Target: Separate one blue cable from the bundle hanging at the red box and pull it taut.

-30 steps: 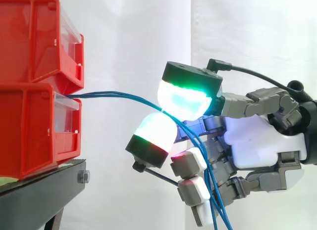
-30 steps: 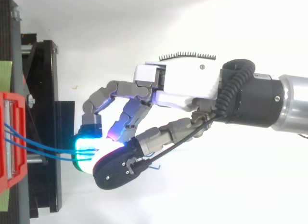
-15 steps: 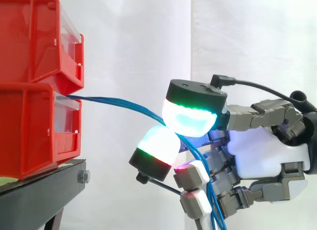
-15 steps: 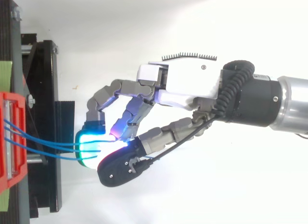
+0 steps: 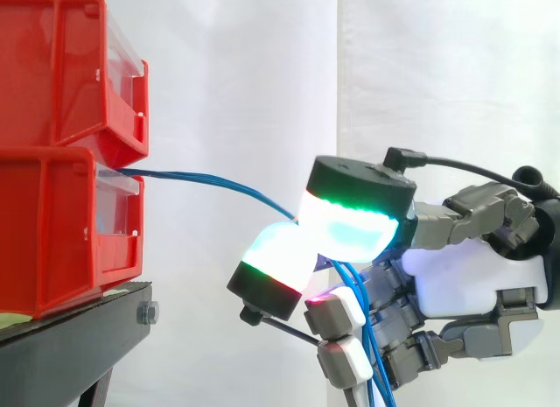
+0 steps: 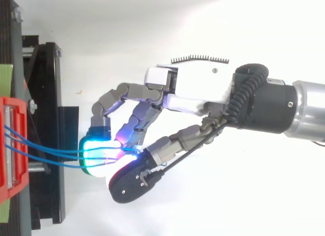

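Blue cables (image 5: 219,178): A bundle of several strands left the front of the lower red bin. It crossed open air in a gentle downward bow and entered the hand between two glowing pads. Past the pinch the strands dropped steeply in front of the palm to the bottom edge of the side view. From above (image 6: 51,155) they lay spread apart at the bin and drew together at the pads. All strands seen entered the pinch together.
White curtain (image 5: 236,74): It hung behind the hand and the bins.
Red bins (image 5: 52,223): Two bins stood stacked, well apart from the hand, on the side its fingertips faced.
Black stand (image 5: 70,346): It sat beneath the bins, lower than the hand's pinching pads.
Hand (image 5: 464,276): The fingers were curled. One pad from above and one from below were closed on the cable bundle. The other fingers were folded underneath, beside the hanging strands.
Pads (image 5: 350,232): The upper pad glowed cyan with a green rim. The lower pad glowed white, and the two met at the cables.
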